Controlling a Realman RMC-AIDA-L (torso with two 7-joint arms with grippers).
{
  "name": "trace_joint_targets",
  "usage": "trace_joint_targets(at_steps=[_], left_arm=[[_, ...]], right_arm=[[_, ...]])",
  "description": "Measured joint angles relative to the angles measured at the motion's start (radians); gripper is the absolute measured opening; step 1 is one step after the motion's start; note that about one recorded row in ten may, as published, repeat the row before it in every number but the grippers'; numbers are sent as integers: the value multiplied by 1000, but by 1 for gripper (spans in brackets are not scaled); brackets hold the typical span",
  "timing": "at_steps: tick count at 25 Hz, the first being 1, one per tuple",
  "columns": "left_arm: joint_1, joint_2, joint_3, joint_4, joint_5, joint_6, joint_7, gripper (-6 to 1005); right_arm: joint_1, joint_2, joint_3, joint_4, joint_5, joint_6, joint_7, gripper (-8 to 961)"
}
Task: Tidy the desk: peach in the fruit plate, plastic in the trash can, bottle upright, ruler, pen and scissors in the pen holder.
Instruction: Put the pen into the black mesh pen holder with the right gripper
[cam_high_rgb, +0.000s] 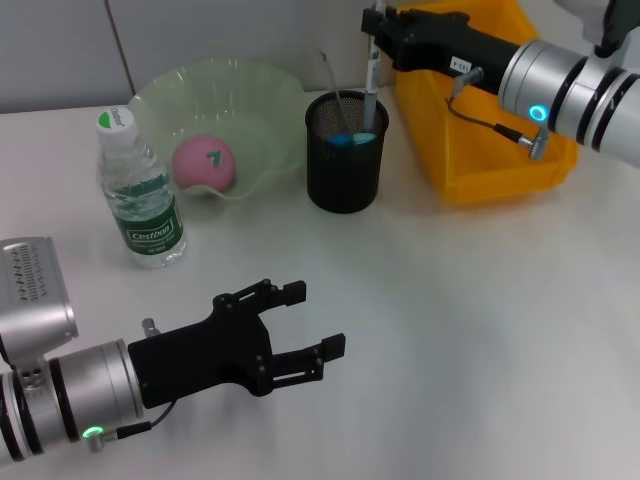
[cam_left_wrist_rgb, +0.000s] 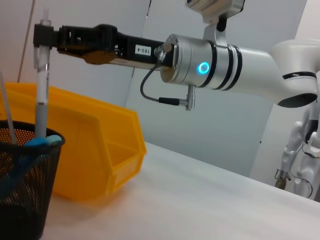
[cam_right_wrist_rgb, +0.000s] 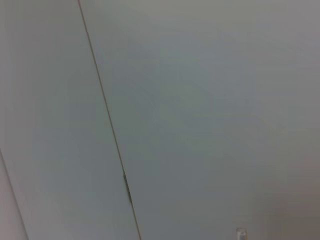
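Note:
My right gripper (cam_high_rgb: 375, 28) is shut on the top of a grey pen (cam_high_rgb: 370, 85). The pen hangs upright with its tip inside the black mesh pen holder (cam_high_rgb: 345, 165). Blue handles, probably the scissors (cam_high_rgb: 352, 138), and a thin clear strip, probably the ruler (cam_high_rgb: 333, 85), stand in the holder. The left wrist view shows the same gripper (cam_left_wrist_rgb: 42, 36), pen (cam_left_wrist_rgb: 41, 95) and holder (cam_left_wrist_rgb: 25, 185). The pink peach (cam_high_rgb: 205, 162) lies in the green fruit plate (cam_high_rgb: 260, 95). The bottle (cam_high_rgb: 140, 195) stands upright. My left gripper (cam_high_rgb: 318, 320) hovers open low over the near table. The bottle is plastic.
A yellow bin (cam_high_rgb: 490, 150) sits right of the pen holder, under my right arm, and also shows in the left wrist view (cam_left_wrist_rgb: 95, 145). The right wrist view shows only a grey wall. White tabletop (cam_high_rgb: 480, 330) stretches across the front right.

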Motion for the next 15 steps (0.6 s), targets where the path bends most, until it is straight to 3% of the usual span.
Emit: trace_joint_targets(at_steps=[15], left_arm=[[-2,3,1,-6,0,3,-1,856]], right_arm=[[8,1,0,27,0,26,-2,178]])
